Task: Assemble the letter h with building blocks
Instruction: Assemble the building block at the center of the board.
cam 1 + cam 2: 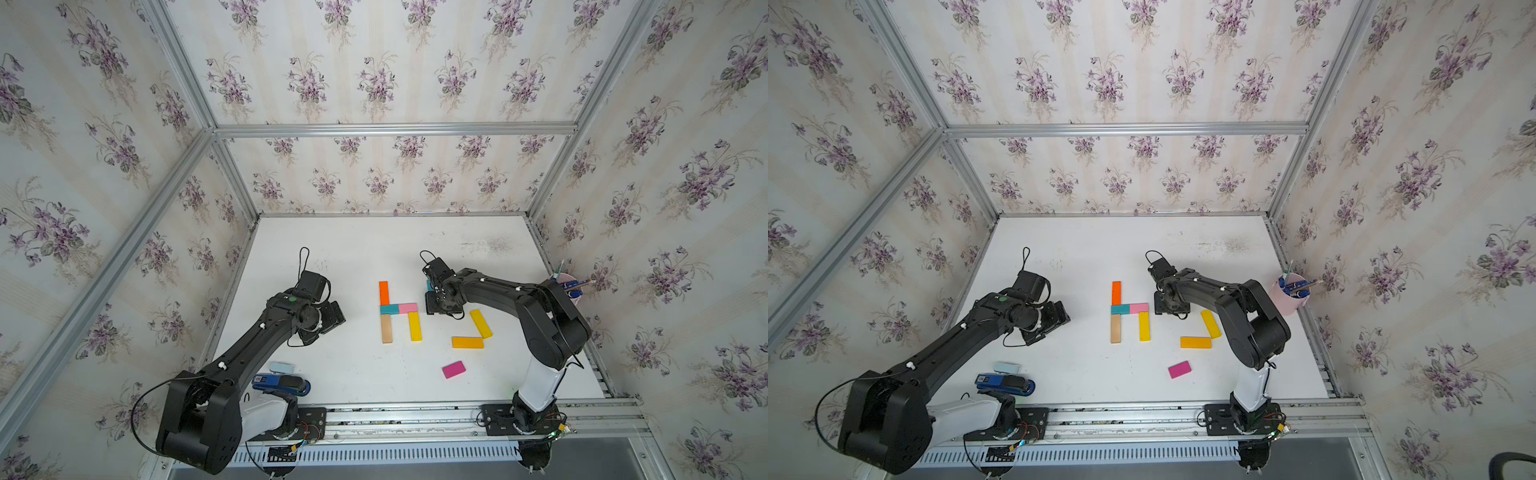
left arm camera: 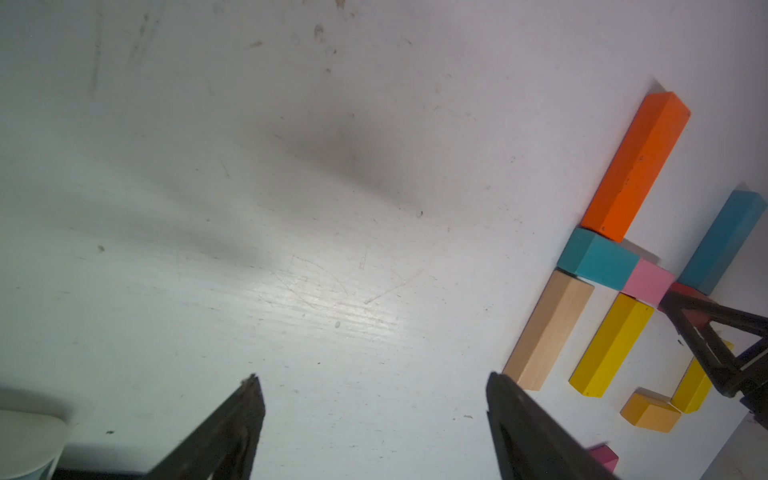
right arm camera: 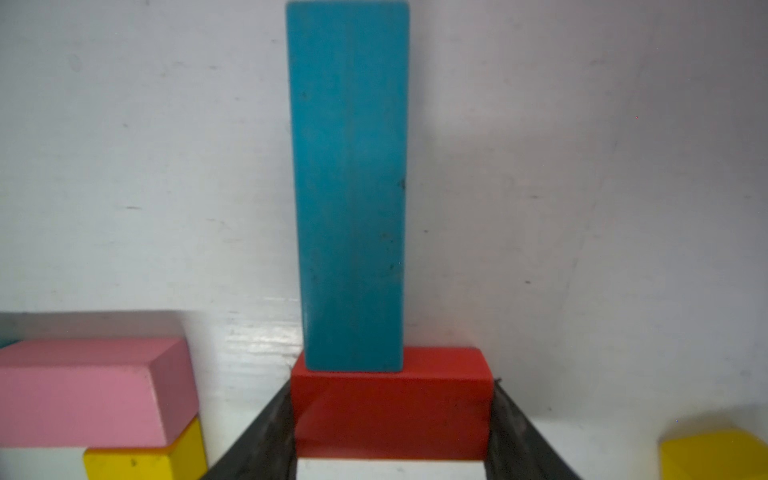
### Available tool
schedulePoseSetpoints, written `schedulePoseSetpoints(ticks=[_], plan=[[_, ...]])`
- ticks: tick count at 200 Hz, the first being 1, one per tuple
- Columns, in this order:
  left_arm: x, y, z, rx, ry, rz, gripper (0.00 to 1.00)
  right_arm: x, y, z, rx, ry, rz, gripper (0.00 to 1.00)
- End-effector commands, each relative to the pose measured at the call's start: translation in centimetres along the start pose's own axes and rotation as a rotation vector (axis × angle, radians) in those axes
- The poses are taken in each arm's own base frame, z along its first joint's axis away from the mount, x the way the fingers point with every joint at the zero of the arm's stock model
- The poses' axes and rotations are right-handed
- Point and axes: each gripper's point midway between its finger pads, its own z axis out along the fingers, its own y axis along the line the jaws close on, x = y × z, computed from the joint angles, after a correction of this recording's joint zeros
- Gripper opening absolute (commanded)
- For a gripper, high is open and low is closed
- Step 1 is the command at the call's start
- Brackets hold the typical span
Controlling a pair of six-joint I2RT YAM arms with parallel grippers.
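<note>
Nearest the robot's base, three loose building blocks lie flat on the smooth white table [image 1: 353,249]: a magenta block [image 1: 454,369], an amber block [image 1: 467,342] and a tilted yellow block [image 1: 481,323]. They look like painted wood: rigid, light, square-edged and matte, with small scuffs. They should hold well in a pinch across the narrow width at mid-length, yet slide if nudged.

Farther out, well apart from the blocks, the left gripper [image 2: 374,376] hangs wide open and empty. Level with it sits the letter h [image 1: 398,308]. A bare wooden block [image 1: 386,328] and an orange block [image 1: 383,292] form the stem. A short teal block [image 1: 389,309] and a pink block [image 1: 408,308] form the crossbar, with a yellow leg [image 1: 414,326] below the pink.

Just beside the pink block, the right gripper [image 3: 390,386] straddles a red block [image 3: 390,411]. Its jaws are at the block's short ends, but whether they pinch cannot be told. A long teal block [image 3: 351,187] butts its far side.
</note>
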Motion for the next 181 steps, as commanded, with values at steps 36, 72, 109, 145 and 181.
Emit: schedulePoseSetpoints(ticks=[36,72,109,145,181], plan=[[-0.2,-0.2,-0.2,0.003,-0.005,0.003,0.86,1.0,-0.2,-0.5,-0.004,0.033,-0.022,0.80],[-0.4,-0.4,-0.2,0.008,-0.006,0.000,0.86,0.8,-0.4,-0.9,0.004,0.022,-0.022,0.81],[-0.4,-0.4,-0.2,0.009,-0.005,0.002,0.86,1.2,-1.2,-0.1,0.050,0.037,-0.011,0.80],[-0.4,-0.4,-0.3,0.006,-0.004,0.009,0.86,0.8,-1.8,-0.2,0.059,0.029,0.008,0.79],[-0.4,-0.4,-0.3,0.007,-0.005,0.005,0.86,0.7,-1.8,-0.2,0.055,0.031,0.006,0.79]])
